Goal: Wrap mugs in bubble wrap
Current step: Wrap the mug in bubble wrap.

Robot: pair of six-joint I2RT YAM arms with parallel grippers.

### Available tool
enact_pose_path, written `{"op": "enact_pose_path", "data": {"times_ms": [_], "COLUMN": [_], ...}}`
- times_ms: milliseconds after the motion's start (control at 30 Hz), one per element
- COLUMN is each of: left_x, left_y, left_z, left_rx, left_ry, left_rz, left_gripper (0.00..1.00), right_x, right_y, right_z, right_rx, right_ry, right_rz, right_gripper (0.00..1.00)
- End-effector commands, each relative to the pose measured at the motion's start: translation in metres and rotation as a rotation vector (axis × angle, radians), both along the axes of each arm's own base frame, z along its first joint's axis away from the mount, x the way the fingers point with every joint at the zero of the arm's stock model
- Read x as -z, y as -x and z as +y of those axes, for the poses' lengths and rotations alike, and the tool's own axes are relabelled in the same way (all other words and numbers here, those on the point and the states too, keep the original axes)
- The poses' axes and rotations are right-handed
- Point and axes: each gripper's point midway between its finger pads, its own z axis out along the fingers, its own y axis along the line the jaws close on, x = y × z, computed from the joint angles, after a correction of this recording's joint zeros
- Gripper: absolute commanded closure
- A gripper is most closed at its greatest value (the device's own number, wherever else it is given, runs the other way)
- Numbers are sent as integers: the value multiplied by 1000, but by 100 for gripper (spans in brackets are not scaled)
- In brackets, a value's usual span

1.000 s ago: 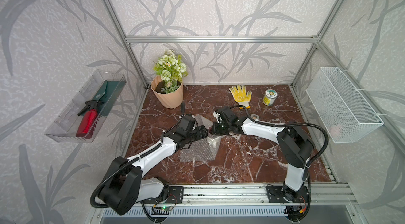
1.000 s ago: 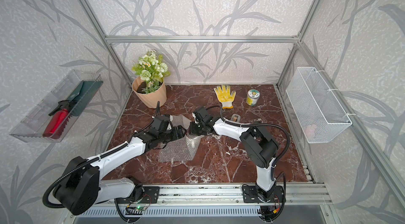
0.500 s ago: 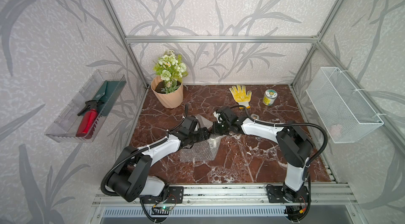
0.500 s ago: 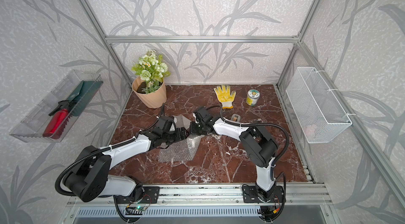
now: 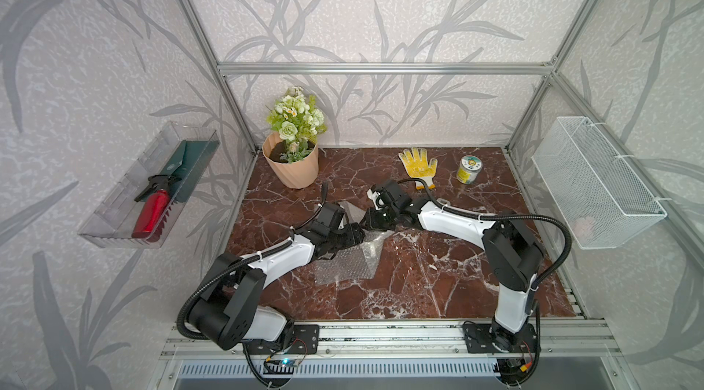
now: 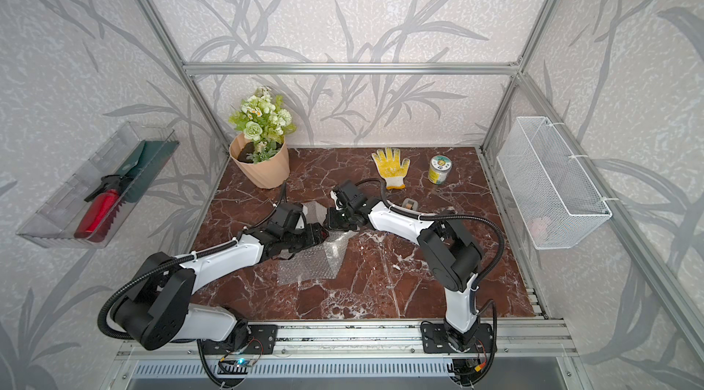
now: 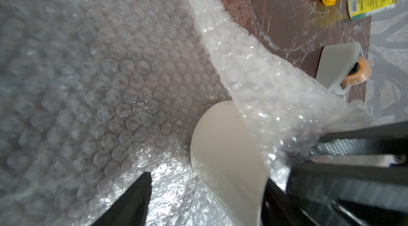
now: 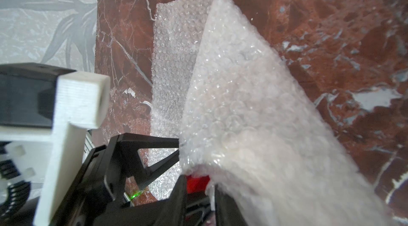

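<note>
The bubble wrap [image 5: 348,260] [image 6: 308,262] lies mid-table, one flap lifted over the mug. The mug is hidden in both top views. The left wrist view shows its white wall [image 7: 227,154] under the wrap [image 7: 110,70]. The right wrist view shows a patch of its red interior [image 8: 196,179] below the raised flap [image 8: 242,103]. My left gripper [image 5: 356,233] [image 6: 318,233] [image 7: 207,180] is open and straddles the mug, one finger apart from it on the wrap. My right gripper [image 5: 369,218] [image 6: 329,218] [image 8: 199,180] faces it tip to tip, jaws slightly parted at the mug's rim and the wrap's edge.
A flower pot [image 5: 291,163] stands back left, with a yellow glove [image 5: 419,165] and a labelled jar [image 5: 469,170] along the back. A tape dispenser [image 6: 408,204] [image 7: 337,68] lies behind my right forearm. A wire basket [image 5: 594,182] hangs on the right wall, a clear tray [image 5: 150,186] on the left.
My left gripper has dropped slightly and its jaws have narrowed a little. The right jaws, shut before, have parted slightly.
</note>
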Motion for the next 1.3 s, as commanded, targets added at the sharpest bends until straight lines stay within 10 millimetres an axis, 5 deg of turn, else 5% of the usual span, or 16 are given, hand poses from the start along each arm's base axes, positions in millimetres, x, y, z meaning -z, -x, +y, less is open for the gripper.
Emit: {"op": "enact_pose_path", "data": {"times_ms": [0,133,267,400,467,800,1267], "left_x": [21,18,16,12,10,10,-3], "left_y": [14,13,10,7,6,3,2], "left_z": [12,12,11,9,7,5,9], "left_rx": [-7,-11,-10,-8,-5,-2,-20], "left_ry": [-75,-74,-70,-64,-61,-60,-62], "left_rz": [78,72,68,61,57,59,37], "left_gripper": [24,24,24,24,24,24,24], "right_x": [-21,-43,-58,-48,-41,-3,49], "right_y": [3,4,5,11,17,23,14], "right_z": [1,-13,-54,-101,-108,-64,-60], "right_rx": [-40,-26,20,80,78,20,13], "right_ry": [-9,14,161,369,400,328,480], "right_rz": [-30,-100,-204,-224,-213,-109,-44], "right_gripper": [74,72,67,57,49,40,40]}}
